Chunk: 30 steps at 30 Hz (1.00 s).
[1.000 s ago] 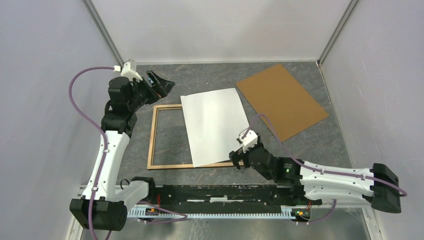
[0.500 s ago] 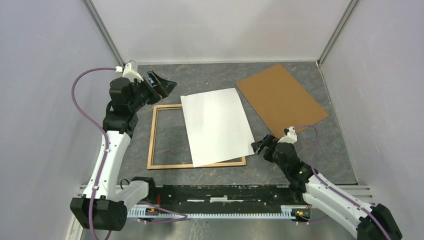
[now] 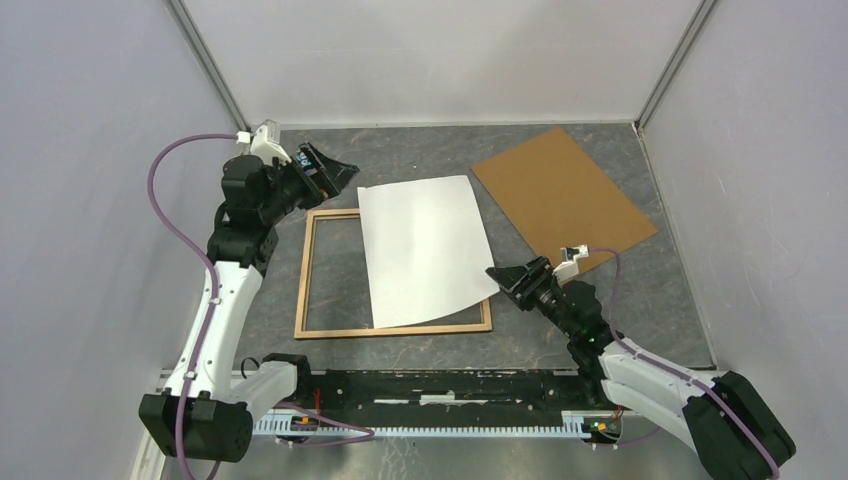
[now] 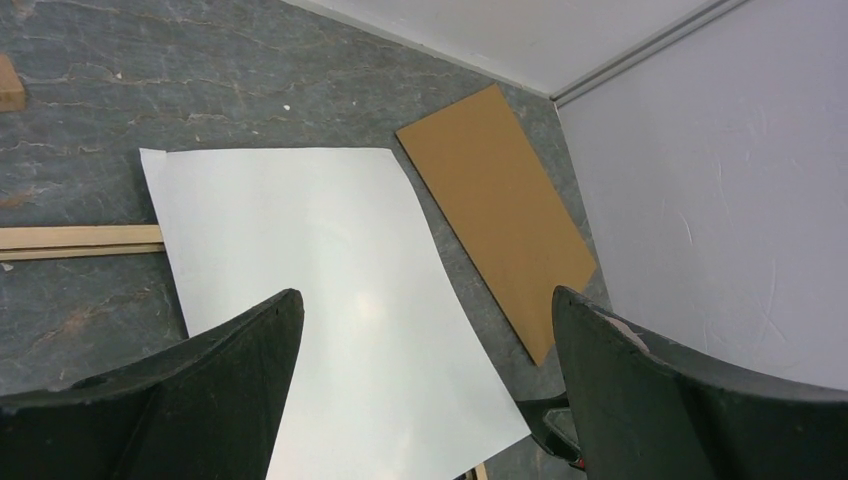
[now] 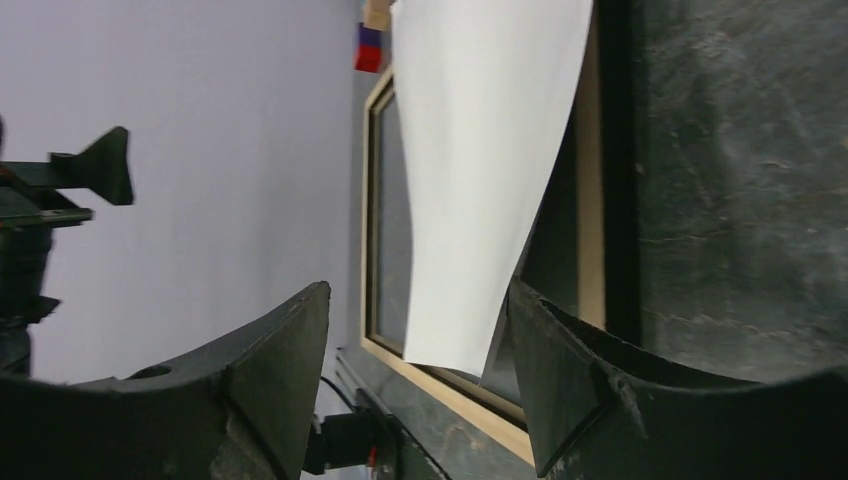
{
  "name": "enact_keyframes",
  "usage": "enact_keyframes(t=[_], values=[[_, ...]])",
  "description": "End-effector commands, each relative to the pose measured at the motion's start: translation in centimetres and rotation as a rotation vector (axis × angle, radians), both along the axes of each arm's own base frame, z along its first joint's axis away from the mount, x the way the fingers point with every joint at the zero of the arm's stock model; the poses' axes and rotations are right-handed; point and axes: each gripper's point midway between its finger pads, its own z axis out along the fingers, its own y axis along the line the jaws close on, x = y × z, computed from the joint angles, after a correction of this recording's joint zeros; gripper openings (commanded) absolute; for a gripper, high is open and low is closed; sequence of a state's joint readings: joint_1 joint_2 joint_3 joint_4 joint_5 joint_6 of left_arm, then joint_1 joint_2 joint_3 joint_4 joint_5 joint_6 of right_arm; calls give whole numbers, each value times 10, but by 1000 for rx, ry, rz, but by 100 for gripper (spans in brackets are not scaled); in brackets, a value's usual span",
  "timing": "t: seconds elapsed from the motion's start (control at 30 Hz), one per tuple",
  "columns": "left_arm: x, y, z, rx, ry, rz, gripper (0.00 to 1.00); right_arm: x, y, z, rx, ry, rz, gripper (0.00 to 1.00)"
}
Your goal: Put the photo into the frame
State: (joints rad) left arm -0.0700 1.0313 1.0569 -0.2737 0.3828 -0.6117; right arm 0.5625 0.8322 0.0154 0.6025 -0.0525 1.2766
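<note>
The photo (image 3: 420, 245) lies white side up, askew over the right part of the frame (image 3: 305, 275), a light wood rectangle flat on the table. My right gripper (image 3: 500, 280) is at the photo's near right corner, turned on its side and open. In the right wrist view the curled corner of the photo (image 5: 480, 150) hangs between the jaws of the right gripper (image 5: 418, 290), against one finger (image 5: 560, 370), above the frame's rail (image 5: 591, 240). My left gripper (image 3: 325, 170) hovers open above the far left of the frame. From the left gripper (image 4: 425, 295) I look down on the photo (image 4: 300, 230) and a rail of the frame (image 4: 80, 238).
A brown cardboard board (image 3: 560, 195) lies flat at the far right of the table, also visible as the board (image 4: 495, 200) in the left wrist view. Grey walls close in on three sides. The black mounting rail (image 3: 450, 385) runs along the near edge.
My right arm swung round at the photo's right corner and its jaws narrowed. The photo's near right corner has lifted and curled, shifting slightly left. The left arm barely moved.
</note>
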Motion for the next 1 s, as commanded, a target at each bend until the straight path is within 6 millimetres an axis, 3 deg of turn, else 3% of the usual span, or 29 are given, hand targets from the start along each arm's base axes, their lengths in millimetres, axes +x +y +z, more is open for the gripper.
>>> enact_keyframes(t=[0.0, 0.07, 0.2, 0.37, 0.77, 0.97], values=[[-1, -10, 12, -38, -31, -36, 98, -39, -18, -56, 30, 91, 7, 69], [-1, -11, 11, -39, -29, -41, 98, -35, -17, -57, -1, 86, 11, 69], [-1, -14, 11, -39, -26, -51, 98, -33, -25, -86, -205, 176, 16, 75], [-2, -16, 11, -43, -25, -61, 98, -37, -35, -99, -263, 206, -2, 77], [-3, -19, 12, -44, -30, -69, 98, -41, -20, -96, -249, 203, 86, 72], [-4, -20, 12, -45, -32, -75, 98, -31, -14, -88, -212, 185, 72, 58]])
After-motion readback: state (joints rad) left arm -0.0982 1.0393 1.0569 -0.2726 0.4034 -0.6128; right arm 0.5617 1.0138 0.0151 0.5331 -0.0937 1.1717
